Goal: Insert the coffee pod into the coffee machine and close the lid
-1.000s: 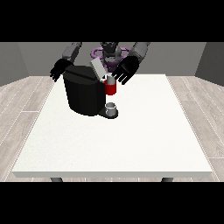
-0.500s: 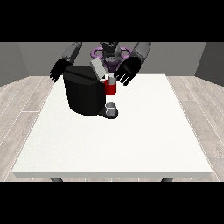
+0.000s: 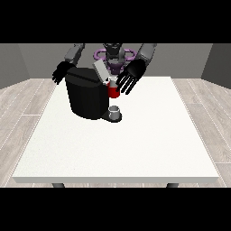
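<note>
Nearest you on the white table [image 3: 135, 149], a grey thing [image 3: 115, 110] — possibly the pod — sits at the black coffee machine's [image 3: 88, 97] base. Above it, a red thing at the machine [image 3: 113, 92] shows just beside the hand at the view's right [image 3: 131, 76], fingers spread downward. Farther back, the hand at the view's left [image 3: 61, 73] hangs behind the machine — fingers relaxed, holding nothing.

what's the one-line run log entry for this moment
hand at view's right: open, fingers spread by lid | hand at view's left: behind coffee machine | lid: raised | red thing at the machine

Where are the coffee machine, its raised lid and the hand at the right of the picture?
coffee machine [image 3: 85, 97], front view, black body's front.
lid [image 3: 100, 71], front view, middle of the raised grey flap.
hand at the view's right [image 3: 132, 73], front view, palm.
</note>
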